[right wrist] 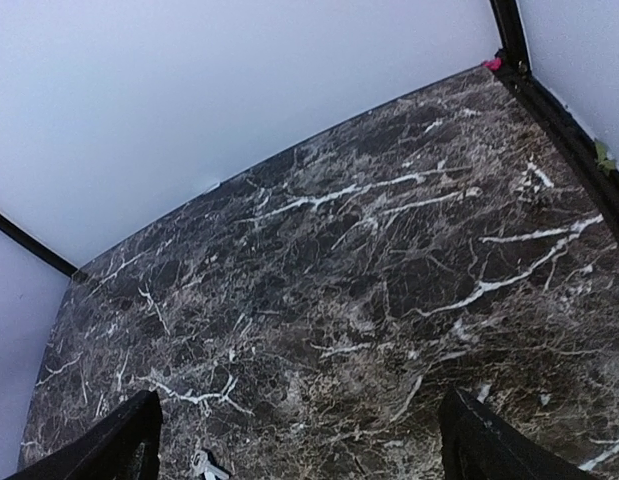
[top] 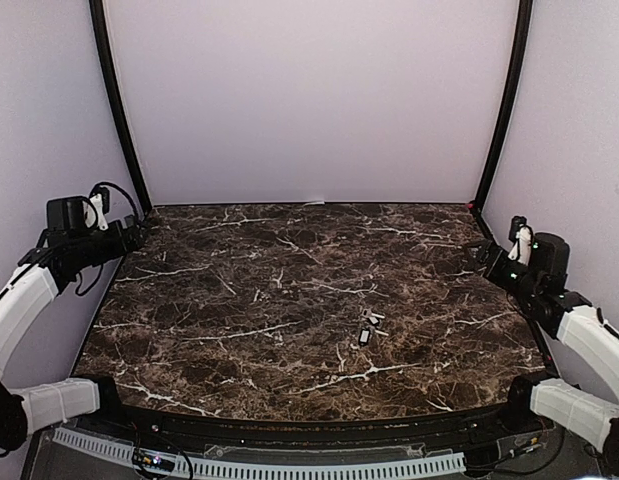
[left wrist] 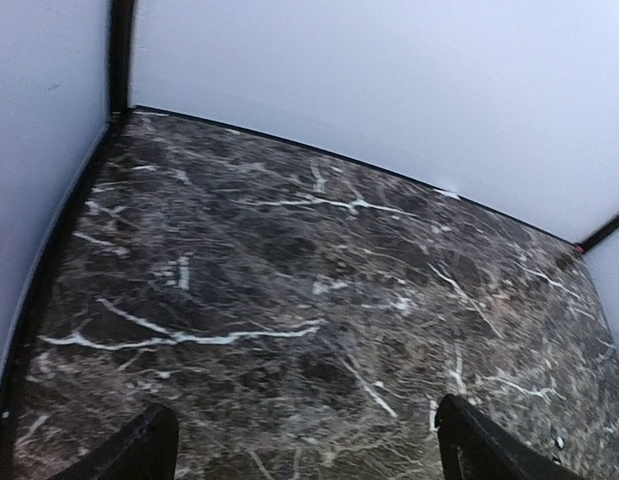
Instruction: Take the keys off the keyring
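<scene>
The left arm (top: pixel 29 300) is folded up far out on the left side, with its elbow bent and its wrist held high. The left gripper (top: pixel 132 238) points in toward the middle, and its two black fingers (left wrist: pixel 139 450) stand wide apart. The right arm (top: pixel 589 340) is folded the same way on the right side. The right gripper (top: pixel 482 252) points in too, with its jaws spread wide.

Dark marble table (right wrist: pixel 389 250), keys (right wrist: pixel 204 465) right of the middle

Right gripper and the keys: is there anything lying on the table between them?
No. In the top external view, only bare marble table lies between the right gripper and the keys; nothing else rests there.
</scene>
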Controlling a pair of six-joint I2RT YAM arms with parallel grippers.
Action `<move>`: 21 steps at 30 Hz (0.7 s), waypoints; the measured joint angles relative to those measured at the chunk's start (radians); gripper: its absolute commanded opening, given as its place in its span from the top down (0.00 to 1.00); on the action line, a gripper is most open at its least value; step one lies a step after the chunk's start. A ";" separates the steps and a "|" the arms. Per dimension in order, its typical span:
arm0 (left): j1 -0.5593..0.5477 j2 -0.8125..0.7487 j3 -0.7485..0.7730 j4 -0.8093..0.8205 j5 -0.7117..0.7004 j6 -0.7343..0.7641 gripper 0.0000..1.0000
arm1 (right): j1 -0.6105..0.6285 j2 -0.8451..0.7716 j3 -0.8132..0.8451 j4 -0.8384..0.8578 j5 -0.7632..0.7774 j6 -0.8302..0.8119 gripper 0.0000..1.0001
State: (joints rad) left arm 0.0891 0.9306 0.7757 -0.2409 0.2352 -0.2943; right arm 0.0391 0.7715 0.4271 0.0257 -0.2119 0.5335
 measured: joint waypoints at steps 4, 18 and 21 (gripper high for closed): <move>-0.116 0.086 0.039 0.022 0.085 -0.002 0.11 | 0.065 0.101 0.013 -0.006 -0.014 0.005 0.05; -0.227 0.370 0.274 0.110 0.247 0.049 0.11 | 0.394 0.736 0.297 0.056 -0.056 0.001 0.40; -0.227 0.370 0.274 0.105 0.211 0.079 0.11 | 0.444 0.850 0.367 0.058 -0.059 0.061 0.42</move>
State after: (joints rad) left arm -0.1383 1.3010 1.0500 -0.1360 0.4465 -0.2157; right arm 0.4828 1.6211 0.7944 0.0834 -0.2710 0.5941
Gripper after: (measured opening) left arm 0.890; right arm 0.592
